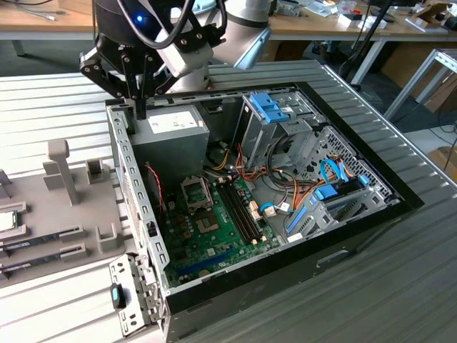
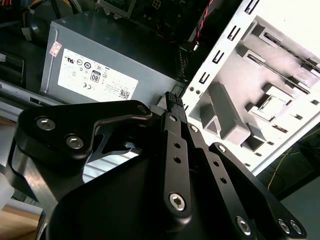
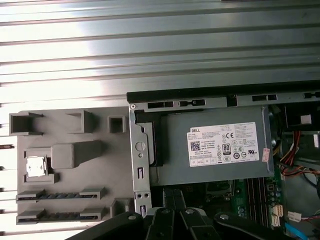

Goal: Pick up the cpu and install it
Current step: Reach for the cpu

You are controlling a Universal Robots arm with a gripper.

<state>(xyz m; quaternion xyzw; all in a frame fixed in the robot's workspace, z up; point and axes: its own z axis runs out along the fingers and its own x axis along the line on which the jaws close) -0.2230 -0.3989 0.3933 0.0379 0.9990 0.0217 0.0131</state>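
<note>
Now cpu (image 3: 36,166) on grey tray (image 3: 100,170), well apart from end effector (image 1: 138,111).

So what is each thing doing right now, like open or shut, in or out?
end effector: shut, holding nothing, near the power supply box.
cpu: lying flat in its pocket on the grey tray, not picked up.
memory sticks: lying in their tray slots.
computer case: open, side cover off.
socket: no silvery chip showing in it.
</note>
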